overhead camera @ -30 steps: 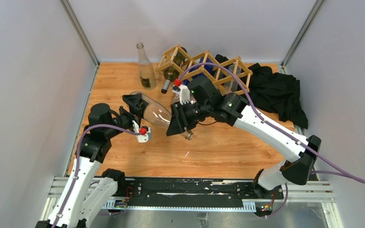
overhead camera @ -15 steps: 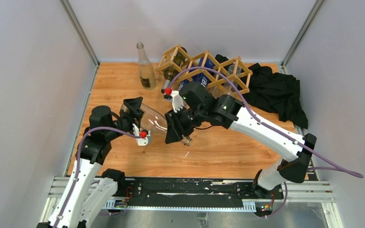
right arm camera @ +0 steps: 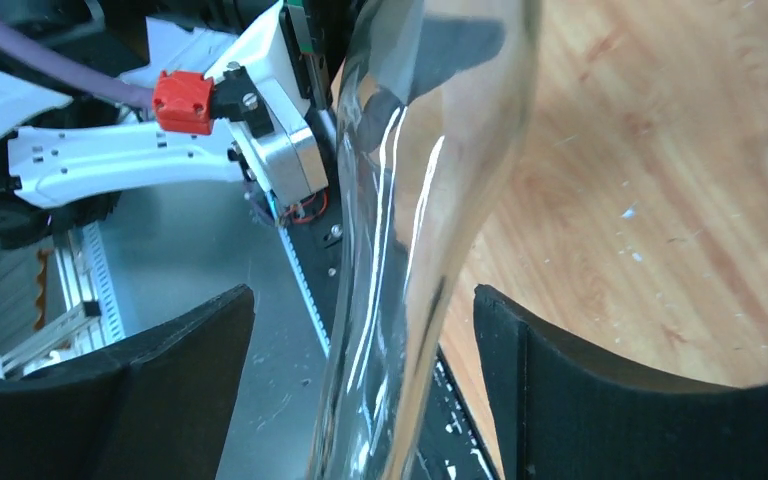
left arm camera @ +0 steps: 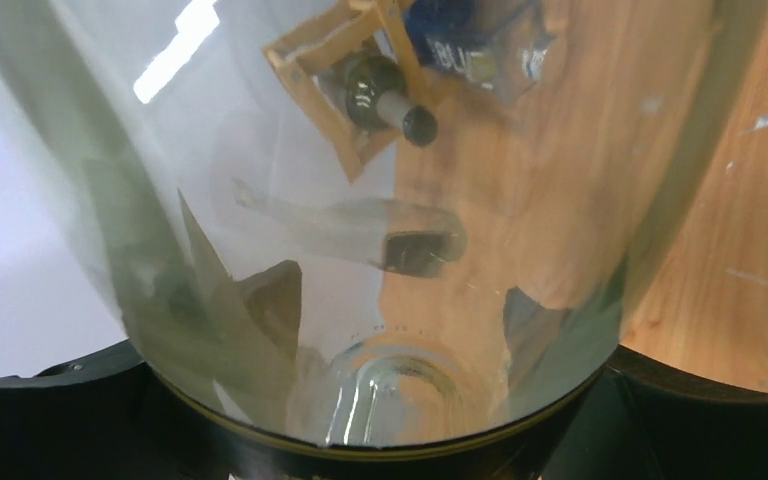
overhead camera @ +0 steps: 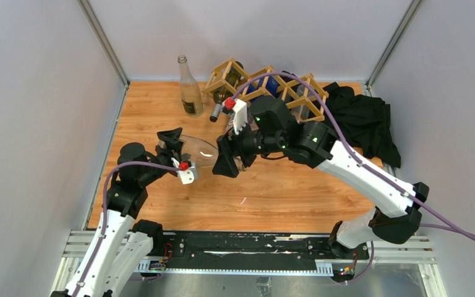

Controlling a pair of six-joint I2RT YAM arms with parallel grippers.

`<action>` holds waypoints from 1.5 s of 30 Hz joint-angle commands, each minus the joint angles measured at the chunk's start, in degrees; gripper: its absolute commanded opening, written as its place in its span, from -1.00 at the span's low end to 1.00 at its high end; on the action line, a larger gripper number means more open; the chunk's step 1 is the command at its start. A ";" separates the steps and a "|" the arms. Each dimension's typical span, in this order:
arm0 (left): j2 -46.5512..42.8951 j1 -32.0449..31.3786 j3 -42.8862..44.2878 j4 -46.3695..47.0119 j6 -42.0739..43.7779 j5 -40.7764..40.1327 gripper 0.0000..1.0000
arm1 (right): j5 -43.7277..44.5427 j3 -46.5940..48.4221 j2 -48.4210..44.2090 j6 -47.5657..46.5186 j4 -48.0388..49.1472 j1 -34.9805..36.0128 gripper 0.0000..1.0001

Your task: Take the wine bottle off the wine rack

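Top external: left end effector (overhead camera: pixel 179 153) clamps the wine bottle's (overhead camera: pixel 201 151) base.

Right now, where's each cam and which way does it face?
Top external: above, behind the bases, facing down on the wooden table; left pincer, right pincer at the clear glass bottle.
Left wrist: faces through the bottle toward the light wooden lattice rack; own black fingers below.
Right wrist: faces along the bottle toward the near rail; own fingers flank it.
Shared: bottle in all; rack in top and left wrist.
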 commanded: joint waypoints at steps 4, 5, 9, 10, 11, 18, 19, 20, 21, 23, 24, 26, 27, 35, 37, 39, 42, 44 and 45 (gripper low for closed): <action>-1.54 -0.34 3.96 11.93 -23.22 -2.49 -1.00 | 12.55 2.42 -8.20 -2.80 5.39 -1.95 0.73; -1.63 -0.34 4.39 11.28 -25.13 -2.04 -1.00 | 13.69 2.12 -9.05 -2.87 6.79 -2.00 0.73; -2.62 -0.34 5.21 9.77 -31.52 1.18 -1.00 | 16.41 0.22 -12.16 -3.11 12.29 -1.96 0.74; -2.91 -0.34 5.34 9.76 -33.31 2.01 -1.00 | 16.40 -0.42 -12.62 -3.12 14.42 -1.94 0.74; -3.07 -0.34 5.59 9.67 -35.87 2.78 -1.00 | 16.28 -1.32 -13.07 -3.00 16.08 -1.95 0.74; -1.19 -0.34 10.51 5.60 -50.18 7.56 -1.00 | 13.17 -4.22 -12.24 -1.72 26.24 -1.96 0.72; -0.77 -0.34 11.26 4.25 -51.65 8.59 -1.00 | 12.66 -4.11 -11.72 -1.62 27.30 -1.92 0.72; -0.36 -0.34 11.90 3.17 -52.96 9.58 -1.00 | 12.30 -3.82 -11.15 -1.44 28.26 -1.88 0.71; -0.16 -0.34 12.30 2.54 -54.53 10.04 -1.00 | 12.14 -3.54 -10.63 -1.34 29.09 -1.87 0.71; -0.19 -0.34 12.44 2.05 -56.97 11.52 -1.00 | 11.41 -2.98 -9.46 -1.17 30.93 -1.87 0.71; -0.23 -0.34 12.45 1.83 -57.80 12.17 -1.00 | 10.91 -2.58 -8.64 -0.94 32.22 -1.94 0.71; -0.54 -0.34 12.45 1.63 -59.43 12.80 -1.00 | 10.00 -1.94 -7.64 -0.57 34.06 -1.79 0.71; -0.53 -0.34 12.45 1.39 -59.98 13.00 -1.00 | 9.64 -1.54 -7.07 -0.48 34.96 -1.78 0.71; -1.36 -0.34 10.81 0.48 -66.58 14.78 -1.00 | 8.50 3.09 -2.28 0.24 38.66 -1.21 0.62; -2.05 -0.34 10.08 0.69 -67.72 15.16 -1.00 | 8.26 4.09 -1.02 0.41 38.42 -1.01 0.57; -2.62 -0.34 9.62 0.86 -68.22 15.17 -1.00 | 8.27 4.81 0.17 0.50 38.04 -0.77 0.50; -3.03 -0.34 9.09 0.58 -68.24 15.49 -1.00 | 8.68 5.23 1.09 0.43 38.26 -0.66 0.40; -3.30 -0.34 8.71 0.53 -68.39 15.72 -1.00 | 9.02 5.90 1.80 0.41 38.29 -0.56 0.36; -3.43 -0.34 8.53 0.52 -68.48 15.78 -1.00 | 9.11 6.26 2.23 0.25 38.26 -0.53 0.35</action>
